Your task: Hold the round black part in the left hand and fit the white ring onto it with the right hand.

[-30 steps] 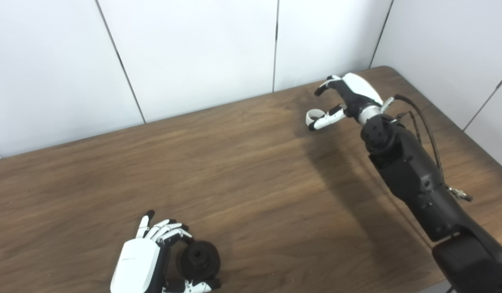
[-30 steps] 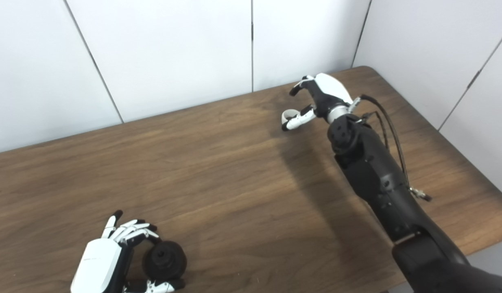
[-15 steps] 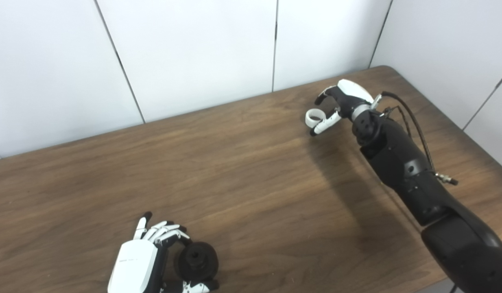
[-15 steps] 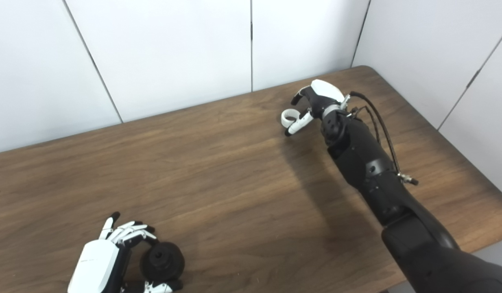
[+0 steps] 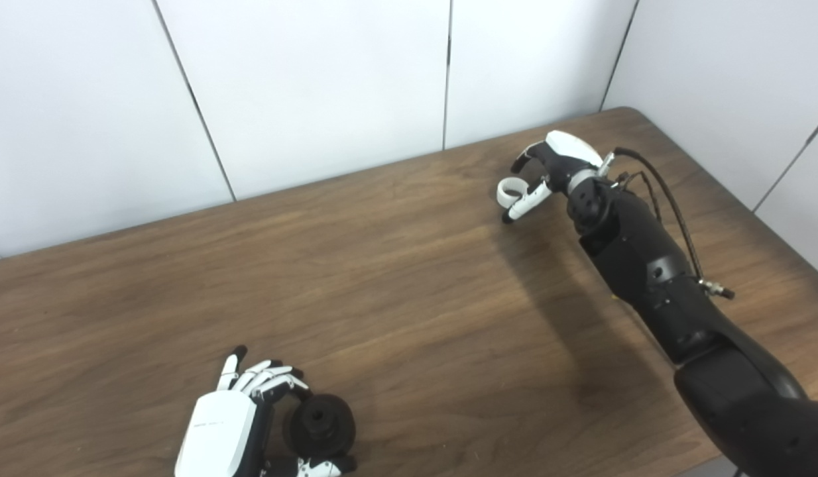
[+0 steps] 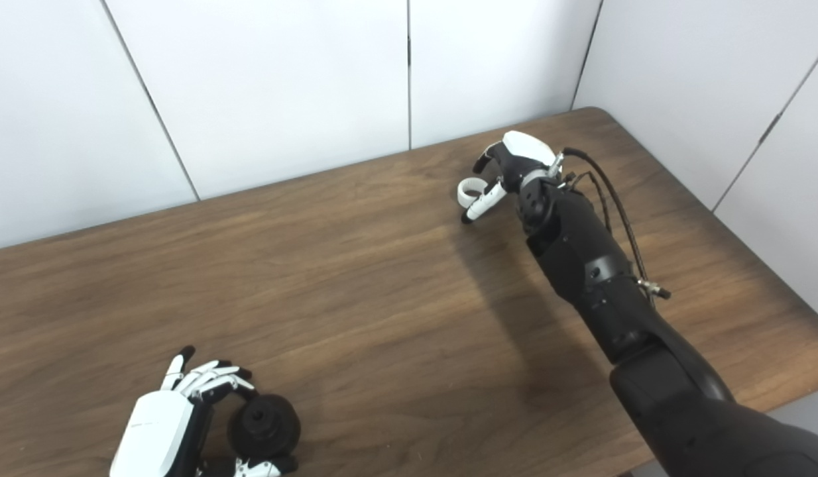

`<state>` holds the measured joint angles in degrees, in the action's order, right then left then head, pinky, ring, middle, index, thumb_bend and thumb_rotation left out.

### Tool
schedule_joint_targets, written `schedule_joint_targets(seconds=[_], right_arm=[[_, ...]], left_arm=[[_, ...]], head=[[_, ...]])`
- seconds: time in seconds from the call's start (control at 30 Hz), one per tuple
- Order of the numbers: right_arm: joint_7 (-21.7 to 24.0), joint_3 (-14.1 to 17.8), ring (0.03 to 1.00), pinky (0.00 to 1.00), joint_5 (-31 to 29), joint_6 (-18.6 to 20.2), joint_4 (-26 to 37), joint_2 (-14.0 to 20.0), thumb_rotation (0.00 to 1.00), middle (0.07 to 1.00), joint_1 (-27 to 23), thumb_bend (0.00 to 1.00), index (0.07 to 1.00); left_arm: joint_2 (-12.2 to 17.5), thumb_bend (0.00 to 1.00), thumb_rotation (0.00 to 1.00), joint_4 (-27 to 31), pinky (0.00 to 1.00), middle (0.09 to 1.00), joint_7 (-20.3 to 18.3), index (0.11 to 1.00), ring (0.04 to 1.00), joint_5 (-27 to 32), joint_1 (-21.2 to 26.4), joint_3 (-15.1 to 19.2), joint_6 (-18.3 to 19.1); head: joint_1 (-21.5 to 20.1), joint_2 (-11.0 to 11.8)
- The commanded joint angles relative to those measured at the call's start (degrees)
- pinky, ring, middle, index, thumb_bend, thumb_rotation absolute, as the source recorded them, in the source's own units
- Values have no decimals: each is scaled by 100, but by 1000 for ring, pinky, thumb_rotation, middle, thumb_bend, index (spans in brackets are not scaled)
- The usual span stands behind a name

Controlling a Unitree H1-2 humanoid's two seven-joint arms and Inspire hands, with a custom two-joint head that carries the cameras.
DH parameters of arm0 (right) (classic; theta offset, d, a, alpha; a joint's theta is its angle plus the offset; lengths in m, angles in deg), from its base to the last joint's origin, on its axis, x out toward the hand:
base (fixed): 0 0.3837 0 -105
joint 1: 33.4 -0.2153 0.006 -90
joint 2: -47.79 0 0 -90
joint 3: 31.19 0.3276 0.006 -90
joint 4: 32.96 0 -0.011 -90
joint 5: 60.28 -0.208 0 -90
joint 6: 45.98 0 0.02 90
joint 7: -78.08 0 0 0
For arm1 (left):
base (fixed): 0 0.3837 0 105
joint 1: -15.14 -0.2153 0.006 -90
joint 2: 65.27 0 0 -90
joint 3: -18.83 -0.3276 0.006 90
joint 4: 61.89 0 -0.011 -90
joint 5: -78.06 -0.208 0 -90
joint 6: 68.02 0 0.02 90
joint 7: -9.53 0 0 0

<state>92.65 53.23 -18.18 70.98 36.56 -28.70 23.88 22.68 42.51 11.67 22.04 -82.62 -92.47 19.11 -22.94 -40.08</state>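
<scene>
**Ring and part at opposite ends**

The left robot hand (image 5: 227, 430) clasps the round black part (image 5: 321, 426) near the bench's (image 5: 396, 278) front edge. Far across, the right robot hand (image 5: 548, 169) pinches the white ring (image 5: 510, 191).

- A bare test room or robotics lab rather than a home or shop; nothing domestic shows.
- White wall panels (image 5: 316, 86), plain and split by thin dark vertical seams, fill the top of the frame and turn a corner at the upper right.
- A brown wood-grain table (image 5: 396, 285) with a rounded far corner fills the lower frame, pushed close against the panels.
- The robot's black right arm (image 5: 654, 278), with exposed cables (image 5: 674, 205) looping along it, comes in from the lower right.
</scene>
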Motion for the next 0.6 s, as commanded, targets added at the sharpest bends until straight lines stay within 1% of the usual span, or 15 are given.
schedule_joint_targets(seconds=[0.0, 0.13, 0.23, 0.3, 0.33, 0.37, 0.4, 0.57], right_arm=[[-75, 90, 999, 1000, 8, -5, 99, 52, 186, 922, -239, 852, 693], [-62, 56, 999, 1000, -11, -5, 137, 49, 183, 917, -207, 844, 683], [-50, 23, 996, 1000, 19, -5, 142, 63, 177, 911, -195, 830, 658], [-76, -26, 990, 1000, 35, -7, 124, 98, 182, 892, -192, 820, 630], [-100, -32, 984, 1000, 35, -7, 109, 107, 160, 866, -190, 646, 548], [-115, -28, 986, 1000, 30, -7, 103, 112, 147, 846, -184, 565, 507], [-126, -25, 985, 1000, 35, -7, 111, 117, 141, 839, -173, 541, 495], [-111, -100, 976, 1000, 84, -9, 159, 193, 134, 838, -119, 524, 487]], left_arm=[[28, 524, 53, 74, 1000, 725, -14, 483, 817, -79, -57, 12, -4], [18, 524, 53, 60, 1000, 724, 16, 483, 818, -88, -59, 3, -17], [9, 525, 53, 60, 1000, 725, 17, 483, 819, -92, -60, -1, -14], [6, 525, 53, 47, 1000, 724, 36, 483, 818, -89, -59, -2, -25], [8, 525, 53, 40, 1000, 724, 47, 483, 819, -94, -56, -3, -33], [7, 525, 53, 36, 1000, 724, 54, 483, 819, -98, -54, -3, -35], [7, 525, 53, 36, 1000, 725, 56, 483, 821, -102, -52, -3, -34], [5, 525, 54, 64, 1000, 726, 42, 483, 824, -91, -46, 4, -23]], head=[[-4, -3], [21, -1], [22, -1], [26, 1], [31, 0], [35, -4], [35, -4], [30, -10]])
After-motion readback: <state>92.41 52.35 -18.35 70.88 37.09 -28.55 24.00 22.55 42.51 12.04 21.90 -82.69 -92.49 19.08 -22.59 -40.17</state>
